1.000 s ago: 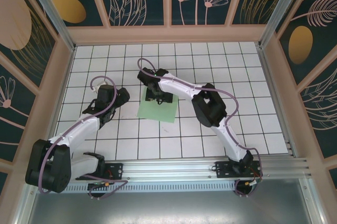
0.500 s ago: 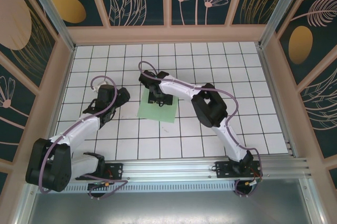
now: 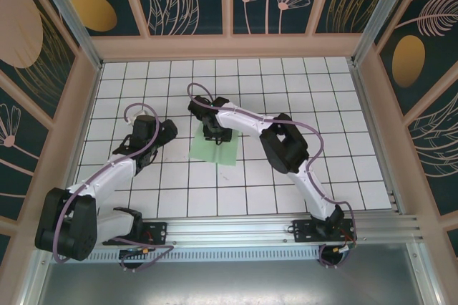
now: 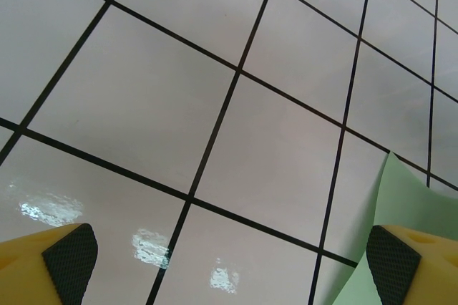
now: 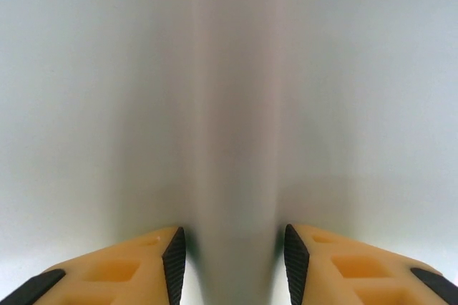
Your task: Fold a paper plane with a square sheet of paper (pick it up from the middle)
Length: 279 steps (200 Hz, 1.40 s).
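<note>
Right wrist: right pincer (image 5: 230,255) closing on a raised ridge of the square sheet of paper (image 5: 236,104).
Top external: sheet mid-way across the bench (image 3: 343,169), bunched under that pincer.
Left wrist: left pincer (image 4: 230,258) wide apart, sheet corner just beside it.

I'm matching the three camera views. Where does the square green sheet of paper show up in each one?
Top external: sheet mid-table, under the right gripper.
Left wrist: sheet in the lower right corner, on the grid tiles.
Right wrist: sheet beyond the right gripper, ridged between its fingers.
Landmark: grid tiles link top and left wrist; the right gripper links top and right wrist.
</note>
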Each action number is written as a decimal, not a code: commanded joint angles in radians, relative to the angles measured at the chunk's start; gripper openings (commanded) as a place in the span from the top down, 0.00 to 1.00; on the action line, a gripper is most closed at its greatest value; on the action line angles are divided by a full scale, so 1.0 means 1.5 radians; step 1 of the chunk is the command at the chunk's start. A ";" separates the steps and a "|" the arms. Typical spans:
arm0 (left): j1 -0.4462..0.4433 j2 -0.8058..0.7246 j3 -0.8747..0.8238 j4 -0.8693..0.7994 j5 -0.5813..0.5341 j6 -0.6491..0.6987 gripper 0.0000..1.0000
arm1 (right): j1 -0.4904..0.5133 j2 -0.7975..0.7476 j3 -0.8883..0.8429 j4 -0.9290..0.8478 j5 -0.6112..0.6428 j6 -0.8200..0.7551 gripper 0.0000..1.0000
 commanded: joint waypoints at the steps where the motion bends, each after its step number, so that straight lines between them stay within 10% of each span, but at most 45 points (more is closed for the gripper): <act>1: 0.005 0.004 0.006 0.010 0.014 0.009 0.02 | -0.004 -0.020 0.005 -0.037 0.027 -0.005 0.57; 108: 0.005 0.002 0.027 0.018 0.078 -0.012 0.02 | -0.052 -0.250 -0.230 0.187 -0.140 -0.051 0.63; 171: 0.004 0.011 0.013 0.128 0.238 -0.062 0.01 | -0.137 -0.371 -0.468 0.362 -0.285 -0.080 0.61; 279: -0.083 0.125 0.084 0.197 0.310 -0.095 0.01 | -0.242 -0.511 -0.645 0.362 -0.289 -0.129 0.38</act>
